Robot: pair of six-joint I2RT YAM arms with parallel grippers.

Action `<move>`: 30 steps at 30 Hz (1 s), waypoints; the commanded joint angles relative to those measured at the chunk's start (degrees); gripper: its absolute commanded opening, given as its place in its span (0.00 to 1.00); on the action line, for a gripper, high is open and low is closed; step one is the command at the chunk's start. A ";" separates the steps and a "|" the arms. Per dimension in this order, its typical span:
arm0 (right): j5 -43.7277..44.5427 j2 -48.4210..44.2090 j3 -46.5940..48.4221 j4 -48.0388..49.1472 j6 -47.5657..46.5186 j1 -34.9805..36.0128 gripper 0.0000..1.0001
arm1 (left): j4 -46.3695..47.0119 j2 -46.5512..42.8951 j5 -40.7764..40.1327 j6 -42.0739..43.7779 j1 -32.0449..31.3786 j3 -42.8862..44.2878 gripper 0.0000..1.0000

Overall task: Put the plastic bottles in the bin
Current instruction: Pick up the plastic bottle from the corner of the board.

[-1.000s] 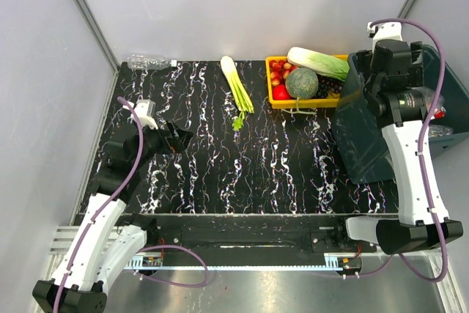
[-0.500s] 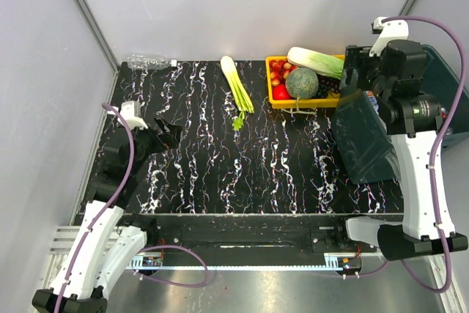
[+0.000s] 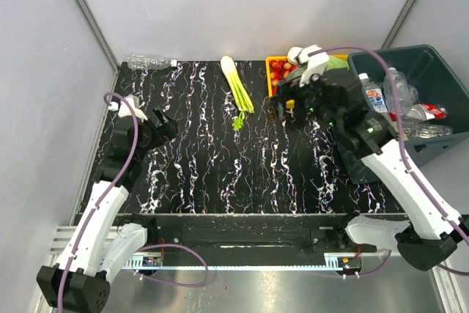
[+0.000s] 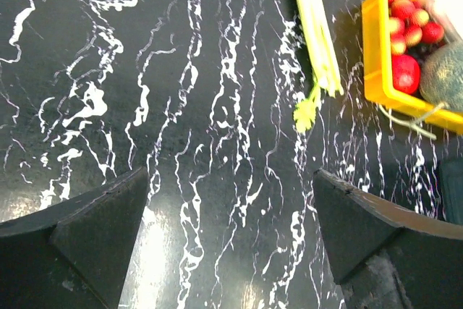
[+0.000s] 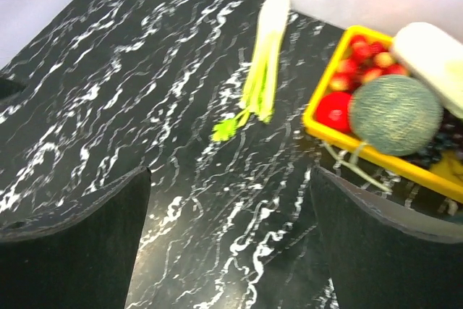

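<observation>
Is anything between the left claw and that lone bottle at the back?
Nothing visible: only bare table lies between the left gripper and the bottle. Toward the bin, the celery and yellow tray sit along the back edge.

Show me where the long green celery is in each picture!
Top external: the celery is in the upper middle, just left of the yellow tray.
Left wrist: the celery is at the upper right, left of the tray.
Right wrist: the celery is at the top middle, left of the tray.
Shared landmark: the yellow tray.
</observation>
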 commanded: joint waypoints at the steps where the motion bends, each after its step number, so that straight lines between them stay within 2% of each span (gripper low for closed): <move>1: 1.46 1.52 -5.06 8.43 2.16 7.27 0.95 | 2.81 3.77 0.66 -4.21 3.39 5.40 0.99; 6: -1.09 1.26 -16.30 19.49 5.33 10.44 0.96 | 12.12 9.04 9.28 -9.13 8.31 6.45 0.99; 12: -5.48 1.97 -24.84 28.12 6.56 11.94 0.97 | 17.13 24.41 16.22 -11.16 14.64 15.41 0.99; 17: -8.03 2.23 -26.07 30.67 8.85 12.11 0.98 | 28.20 36.01 17.99 -16.08 18.07 18.75 0.99; 21: -7.08 1.88 -29.50 33.14 5.35 12.11 0.98 | 29.18 45.51 15.09 -17.30 18.60 24.81 0.97; 26: -2.85 3.11 -28.10 32.35 0.94 12.11 0.99 | 38.05 58.51 19.74 -24.77 20.19 30.78 0.95; 30: -2.85 5.30 -26.61 33.49 0.68 12.11 0.99 | 37.72 69.93 21.06 -25.14 21.24 40.09 0.94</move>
